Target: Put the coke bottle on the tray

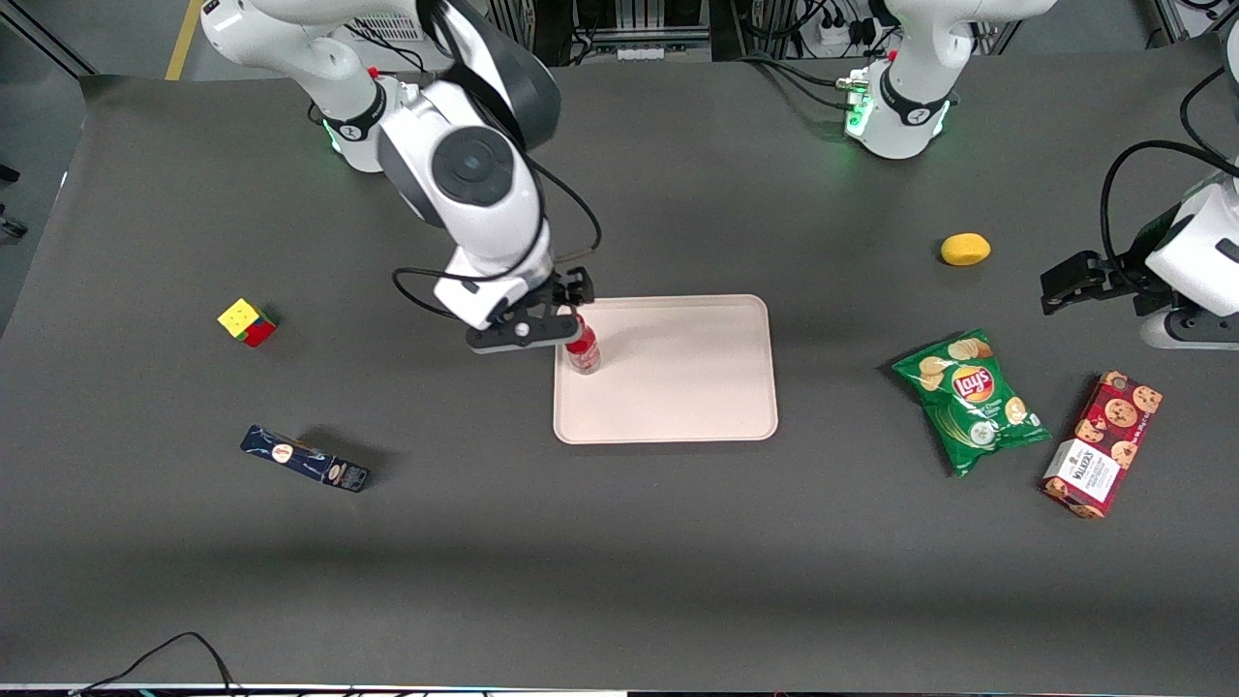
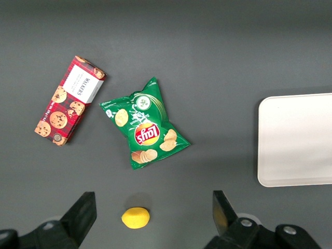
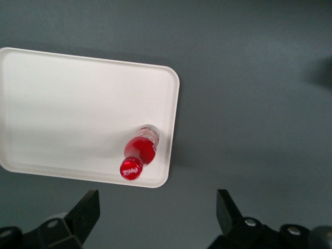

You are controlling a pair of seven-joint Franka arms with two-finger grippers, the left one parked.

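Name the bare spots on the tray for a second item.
The tray is bare except the coke bottle upright by its working-arm rim. The gripper, open, hangs above that rim; it is crowded there.

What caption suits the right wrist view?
Open gripper above the coke bottle, standing upright inside the tray near its rim.
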